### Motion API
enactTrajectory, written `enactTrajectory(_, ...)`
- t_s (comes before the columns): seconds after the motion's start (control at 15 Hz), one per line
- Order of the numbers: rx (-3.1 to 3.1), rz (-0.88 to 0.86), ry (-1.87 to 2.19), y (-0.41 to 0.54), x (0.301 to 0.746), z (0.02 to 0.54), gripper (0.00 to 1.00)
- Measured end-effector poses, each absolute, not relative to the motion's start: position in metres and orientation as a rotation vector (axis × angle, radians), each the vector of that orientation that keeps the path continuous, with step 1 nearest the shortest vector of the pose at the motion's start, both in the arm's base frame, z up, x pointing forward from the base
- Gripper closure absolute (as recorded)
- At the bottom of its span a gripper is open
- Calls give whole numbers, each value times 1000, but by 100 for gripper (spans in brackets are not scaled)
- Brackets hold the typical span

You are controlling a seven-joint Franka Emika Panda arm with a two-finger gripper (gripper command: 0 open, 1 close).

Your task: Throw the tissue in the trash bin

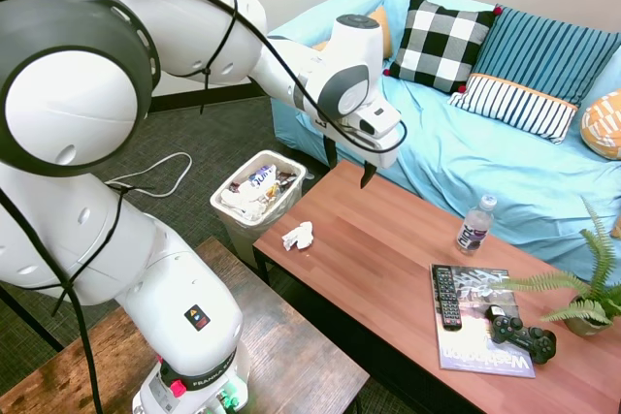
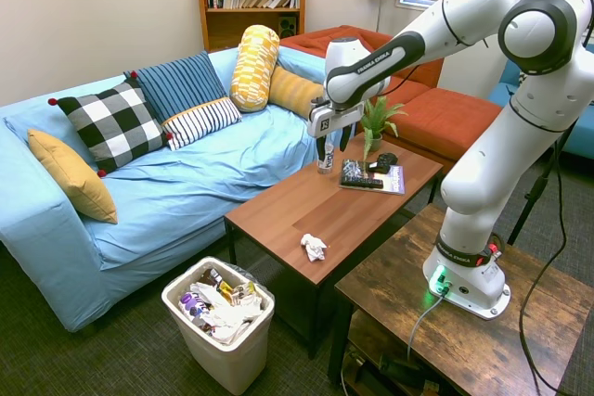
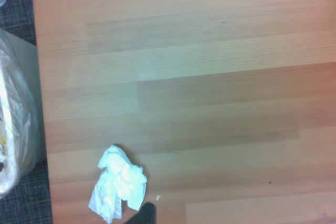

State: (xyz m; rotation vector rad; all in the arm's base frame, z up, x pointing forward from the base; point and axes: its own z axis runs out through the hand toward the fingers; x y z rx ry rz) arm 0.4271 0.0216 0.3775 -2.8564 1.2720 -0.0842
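Looking at the coffee table (image 1: pixel 388 269), you find the tissue (image 1: pixel 298 236) lying near the end that faces the trash bin (image 1: pixel 254 203). It is a small crumpled white wad, its folds loose and uneven, with one flap spread flat on the wood; in the wrist view the tissue (image 3: pixel 118 182) sits just inside the table's edge, with the bin's shiny liner (image 3: pixel 16 124) just past that edge. You see the bin on the floor beside that end of the table, white with tapered sides, already holding white papers and colourful litter. Your gripper (image 1: pixel 346 164) hangs above the table, well apart from the tissue, its dark fingers spread and holding nothing. From the second exterior view the tissue (image 2: pixel 314 247) lies alone on bare wood.
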Motion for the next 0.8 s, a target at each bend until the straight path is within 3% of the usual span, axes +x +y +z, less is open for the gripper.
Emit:
enactTrajectory(0.33,-2873,-46,1316,36,430,351,0)
enactTrajectory(0.8,-2907,109,1292,96,425,223,0)
